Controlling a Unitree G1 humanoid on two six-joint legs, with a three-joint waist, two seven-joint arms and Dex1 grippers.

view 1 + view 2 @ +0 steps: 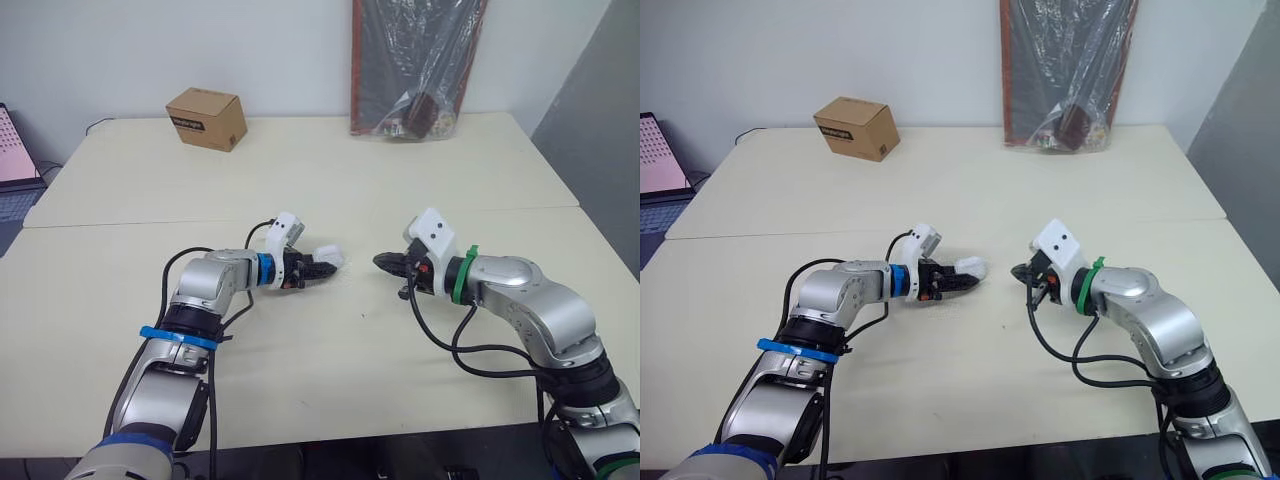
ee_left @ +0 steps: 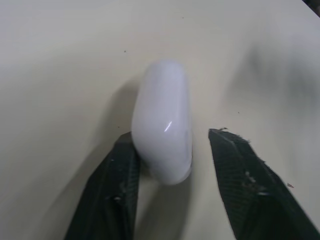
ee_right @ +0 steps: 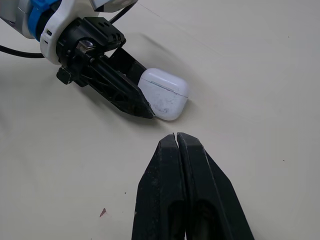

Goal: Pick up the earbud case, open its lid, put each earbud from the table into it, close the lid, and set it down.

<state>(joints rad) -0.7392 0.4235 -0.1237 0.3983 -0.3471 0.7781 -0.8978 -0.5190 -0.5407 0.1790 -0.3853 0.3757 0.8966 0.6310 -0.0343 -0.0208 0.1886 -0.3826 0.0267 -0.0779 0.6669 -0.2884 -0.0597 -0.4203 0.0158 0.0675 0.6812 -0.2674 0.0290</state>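
The task is all but done: the earbud case (image 3: 163, 93) lies on the bench (image 1: 330, 390) near its middle, lid shut. The left pincer (image 2: 171, 137) is spread around it, one finger touching and the other just apart, so it seems just let go. The right pincer (image 3: 175, 136), pressed together, points at the case from the right. Lifting, opening, filling and closing are all done, and setting down is just ending.

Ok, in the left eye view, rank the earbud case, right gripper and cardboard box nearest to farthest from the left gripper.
From the left gripper:
1. Earbud case, right at its tip, between the open jaws.
2. Right gripper, facing it from the robot's right.
3. Cardboard box, far back and toward the robot's left.
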